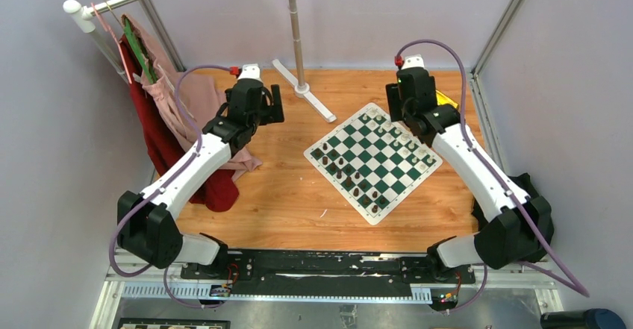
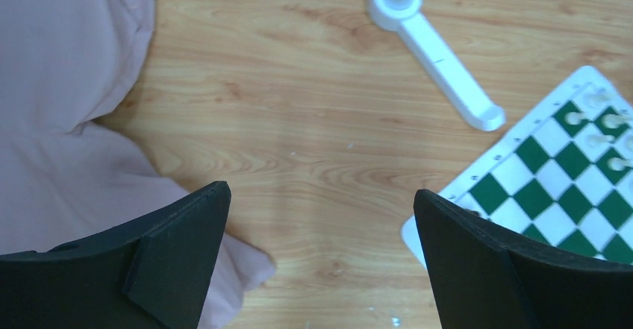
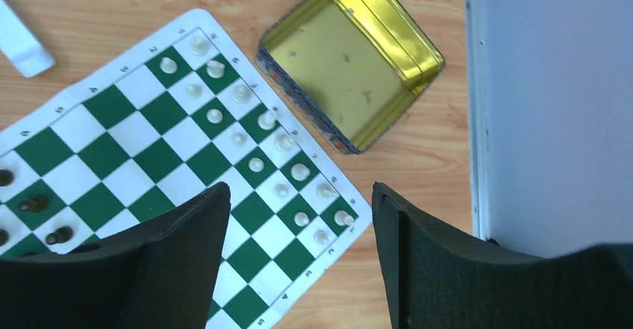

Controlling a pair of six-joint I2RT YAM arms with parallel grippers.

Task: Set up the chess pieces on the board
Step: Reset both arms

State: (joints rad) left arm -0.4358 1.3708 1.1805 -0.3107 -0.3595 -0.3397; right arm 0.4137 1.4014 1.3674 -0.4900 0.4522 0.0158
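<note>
The board (image 1: 371, 166) lies turned like a diamond at the table's centre right. White chess pieces (image 3: 256, 164) stand in two rows along its far right edge (image 1: 404, 139). Dark brown pieces (image 1: 351, 177) stand along its near left side, a few showing in the right wrist view (image 3: 33, 204). My right gripper (image 3: 298, 189) hovers open above the white rows' far corner, with nothing between its fingers. My left gripper (image 2: 321, 191) hangs wide open over bare wood left of the board's corner (image 2: 575, 165), holding nothing; in the top view it (image 1: 273, 107) is at the back left.
A shiny gold tin (image 3: 351, 64) lies open and empty just beyond the board's right edge. A white stand base (image 2: 433, 45) with a pole sits behind the board. Pink cloth (image 2: 60, 120) and red cloth (image 1: 160, 150) hang at the left. A grey wall (image 3: 552, 105) bounds the right.
</note>
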